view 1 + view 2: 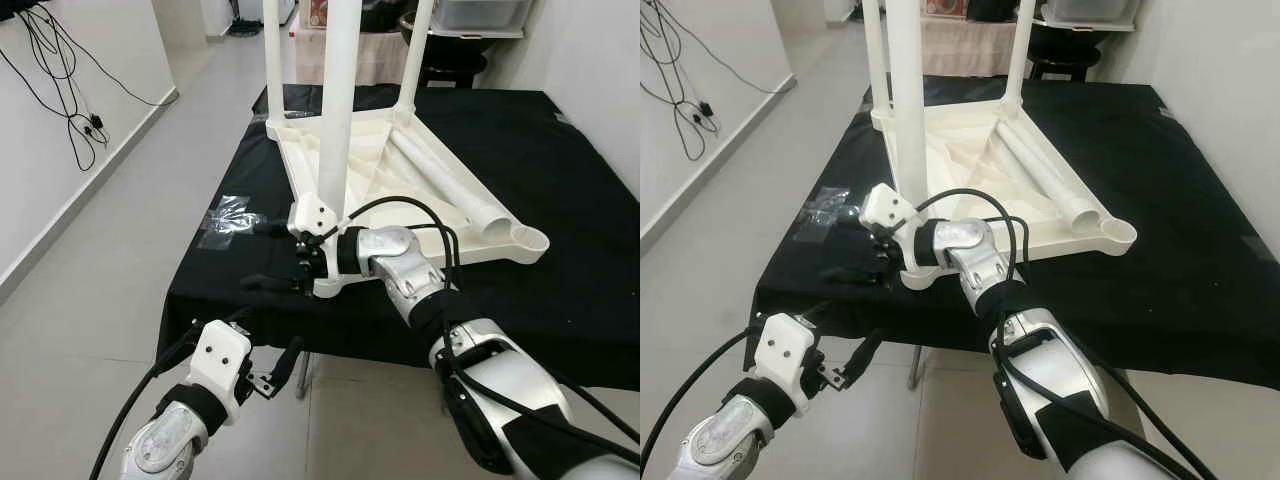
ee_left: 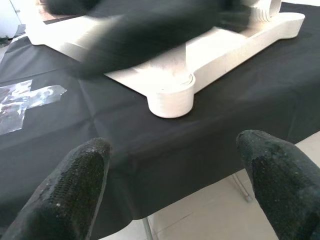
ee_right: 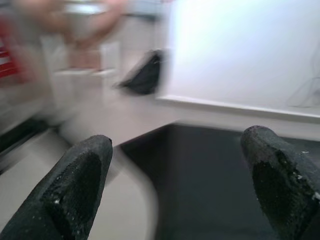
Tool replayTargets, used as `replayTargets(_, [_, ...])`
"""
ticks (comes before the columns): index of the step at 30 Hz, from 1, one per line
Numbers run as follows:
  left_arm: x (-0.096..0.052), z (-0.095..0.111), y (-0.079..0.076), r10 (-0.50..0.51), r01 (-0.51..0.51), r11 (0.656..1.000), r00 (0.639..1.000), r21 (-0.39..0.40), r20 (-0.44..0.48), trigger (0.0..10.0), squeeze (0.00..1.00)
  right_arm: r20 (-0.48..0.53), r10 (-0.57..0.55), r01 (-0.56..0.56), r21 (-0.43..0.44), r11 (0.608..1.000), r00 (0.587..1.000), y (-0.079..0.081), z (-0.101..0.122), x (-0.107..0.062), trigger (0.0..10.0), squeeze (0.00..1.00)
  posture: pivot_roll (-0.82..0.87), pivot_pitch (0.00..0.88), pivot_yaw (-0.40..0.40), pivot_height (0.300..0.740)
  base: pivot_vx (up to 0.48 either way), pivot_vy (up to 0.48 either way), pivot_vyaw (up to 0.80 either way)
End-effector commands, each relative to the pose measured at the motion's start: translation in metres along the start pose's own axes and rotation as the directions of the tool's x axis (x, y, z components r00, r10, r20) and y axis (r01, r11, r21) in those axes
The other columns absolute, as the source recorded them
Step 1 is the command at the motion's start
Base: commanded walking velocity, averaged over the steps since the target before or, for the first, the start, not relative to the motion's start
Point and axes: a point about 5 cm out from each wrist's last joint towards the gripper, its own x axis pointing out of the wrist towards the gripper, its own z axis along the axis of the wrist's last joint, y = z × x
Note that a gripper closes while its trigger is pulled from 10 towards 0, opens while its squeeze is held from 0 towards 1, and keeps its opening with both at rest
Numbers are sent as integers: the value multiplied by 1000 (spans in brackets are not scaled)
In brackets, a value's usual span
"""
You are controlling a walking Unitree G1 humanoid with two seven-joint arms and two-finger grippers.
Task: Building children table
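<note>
White table top (image 1: 400,185) lies inverted, its near corner beside right tool (image 1: 285,258).

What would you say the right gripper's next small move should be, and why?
Probably a short move right to close on the near leg. The right gripper is open just left of the corner socket, and that leg stands upright in the upturned tabletop. One leg lies loose on it, so assembly seems unfinished.

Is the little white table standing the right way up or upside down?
Upside down. The tabletop lies flat on the black cloth, and its white legs point up.
</note>
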Motion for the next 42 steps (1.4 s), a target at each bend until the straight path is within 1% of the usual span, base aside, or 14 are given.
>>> replayTargets(1, [-3,-2,0,0,0,1000,1000,-3,-19,10000,0,-7,78,-78,31,996,997,7,-8,-6,10000,0,74,150,-22,740,0,0,0])
replayTargets(4, [-3,-2,-1,-5,5,1000,1000,-7,-19,10000,0,-158,185,-176,71,982,970,12,-25,-42,10000,0,56,157,-15,740,0,0,0])
replayTargets(9, [-3,-2,-1,-7,7,1000,1000,-9,-19,10000,0,-263,148,-134,72,988,953,6,-31,-59,10000,0,56,162,-15,740,0,0,0])
replayTargets(14, [-4,-1,-1,-5,5,1000,1000,-12,-19,10000,0,-483,-45,35,-30,999,875,-14,-33,-81,10000,0,65,177,-19,740,0,0,0])
replayTargets(16, [-4,-1,-1,-5,5,1000,1000,-12,-19,10000,0,-483,-45,35,-30,999,875,-14,-33,-81,10000,0,65,177,-19,740,0,0,0])
replayTargets(18, [-4,0,-2,-4,4,1000,1000,-13,-20,10000,0,-543,-153,117,-101,988,825,-24,-29,-86,10000,0,64,181,-20,740,0,0,0])
replayTargets(19, [-5,0,-2,-4,4,1000,1000,-14,-21,10000,0,-599,-258,170,-201,965,758,-33,-26,-88,10000,0,62,184,-21,740,0,0,0])
replayTargets(23, [-5,0,-4,-3,2,1000,1000,-21,-20,10000,0,-656,-357,168,-334,927,665,-44,-16,-81,10000,0,58,189,-28,740,0,0,0])
replayTargets(30, [-5,0,-4,0,-1,1000,1000,-28,-19,10000,0,-706,-367,146,-355,924,605,-49,-12,-73,10000,0,55,192,-32,740,0,0,0])
replayTargets(38, [-5,2,-6,4,-5,999,1000,-36,-17,10000,0,-826,-326,-2,-368,930,460,-46,-22,-70,10000,0,52,199,-44,740,0,0,0])
replayTargets(39, [-5,2,-7,7,-7,999,1000,-41,-14,10000,0,-869,-263,-41,-307,951,419,-41,-27,-66,3294,0,49,206,-56,740,0,0,0])
replayTargets(40, [-5,2,-7,7,-7,999,1000,-41,-14,10000,0,-869,-263,-41,-307,951,419,-41,-27,-66,3294,0,49,206,-56,740,0,0,0])
replayTargets(41, [-5,3,-8,8,-8,999,1000,-43,-13,10000,0,-876,-244,-39,-285,958,416,-40,-28,-63,0,0,50,211,-62,740,0,0,0])
replayTargets(42, [-5,3,-8,8,-9,999,1000,-45,-12,10000,0,-879,-233,-36,-272,962,416,-39,-29,-60,0,0,51,212,-64,740,0,0,0])
